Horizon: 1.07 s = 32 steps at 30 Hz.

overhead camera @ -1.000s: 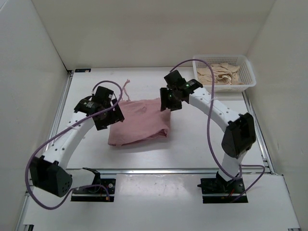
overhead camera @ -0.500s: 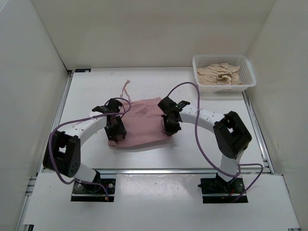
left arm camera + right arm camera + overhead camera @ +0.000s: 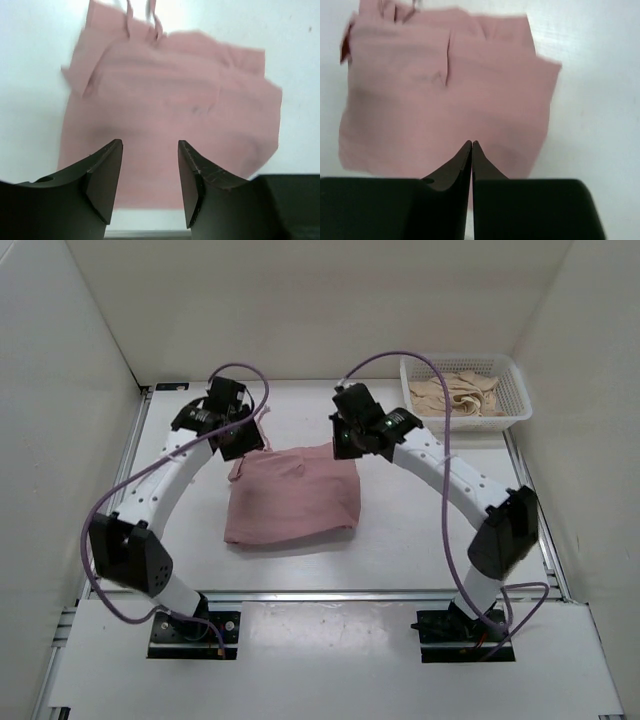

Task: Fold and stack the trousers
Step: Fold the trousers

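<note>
The dusty-pink trousers (image 3: 295,498) lie folded into a rough rectangle on the middle of the white table. My left gripper (image 3: 238,443) hovers above their far left corner, open and empty. My right gripper (image 3: 344,444) hovers above their far right corner, shut on nothing. In the left wrist view the trousers (image 3: 170,100) lie flat below the open left gripper (image 3: 150,145), with the drawstring (image 3: 129,20) at the far edge. In the right wrist view the trousers (image 3: 445,100) lie below the closed right gripper (image 3: 471,143).
A white basket (image 3: 466,423) stands at the far right corner and holds a beige-cream garment (image 3: 458,392). White walls close in the table on the left, back and right. A metal rail (image 3: 330,594) runs along the near edge.
Half a second ago both grippers were down on the trousers near their front part. Both have now lifted and drawn back to the far corners. The trousers lie flatter.
</note>
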Motion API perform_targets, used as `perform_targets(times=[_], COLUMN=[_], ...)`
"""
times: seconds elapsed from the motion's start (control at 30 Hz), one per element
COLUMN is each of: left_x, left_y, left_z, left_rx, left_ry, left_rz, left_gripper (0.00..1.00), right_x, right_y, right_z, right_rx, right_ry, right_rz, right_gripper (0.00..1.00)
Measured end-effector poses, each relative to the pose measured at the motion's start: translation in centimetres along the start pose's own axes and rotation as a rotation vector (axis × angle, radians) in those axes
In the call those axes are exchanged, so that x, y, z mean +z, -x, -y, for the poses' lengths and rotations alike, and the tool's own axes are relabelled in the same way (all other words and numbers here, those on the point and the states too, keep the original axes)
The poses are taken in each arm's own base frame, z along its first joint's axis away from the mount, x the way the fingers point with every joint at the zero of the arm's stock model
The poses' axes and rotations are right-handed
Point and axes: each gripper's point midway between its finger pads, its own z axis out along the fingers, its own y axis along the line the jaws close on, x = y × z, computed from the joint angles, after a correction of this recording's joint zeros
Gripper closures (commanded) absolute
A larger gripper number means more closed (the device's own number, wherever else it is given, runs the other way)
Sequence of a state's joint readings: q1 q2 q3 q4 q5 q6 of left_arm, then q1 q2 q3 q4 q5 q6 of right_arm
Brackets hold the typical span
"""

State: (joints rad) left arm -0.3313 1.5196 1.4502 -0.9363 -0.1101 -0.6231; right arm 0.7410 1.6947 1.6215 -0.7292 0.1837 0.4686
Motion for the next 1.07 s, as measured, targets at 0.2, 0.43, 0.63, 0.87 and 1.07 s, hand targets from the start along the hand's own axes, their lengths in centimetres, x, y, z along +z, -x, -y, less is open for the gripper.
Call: perform_targets(times=[0.2, 0.43, 0.63, 0.87, 1.07], left_x=[9.6, 16.5, 11.3, -8.8, -21.3], left_y=[2.1, -2.9, 2.3, 10.5, 6.3], left_z=[-0.4, -4.0, -2.0, 0.7, -3.9], left_rx=[0.019, 0.046, 0.056, -0.002, -0.091], left_ry=[0.11, 0.238, 0.2, -0.032, -0.136], left_rz=[-0.084, -0.283, -0.164, 0.269, 0.509], left_gripper=[0.4, 0.29, 0.0, 0.0, 0.0], right_x=[8.8, 15.0, 6.5, -14.0, -19.1], right_y=[0.2, -6.2, 0.0, 8.3, 1.5], right_z=[2.3, 6.7, 6.3, 10.7, 16.6], right_rx=[0.016, 0.057, 0.065, 0.184, 0.248], right_ry=[-0.029, -0.105, -0.091, -0.149, -0.349], right_rz=[-0.099, -0.32, -0.119, 0.401, 0.413], right_gripper=[0.89, 0.65, 0.17, 0.08, 0.08])
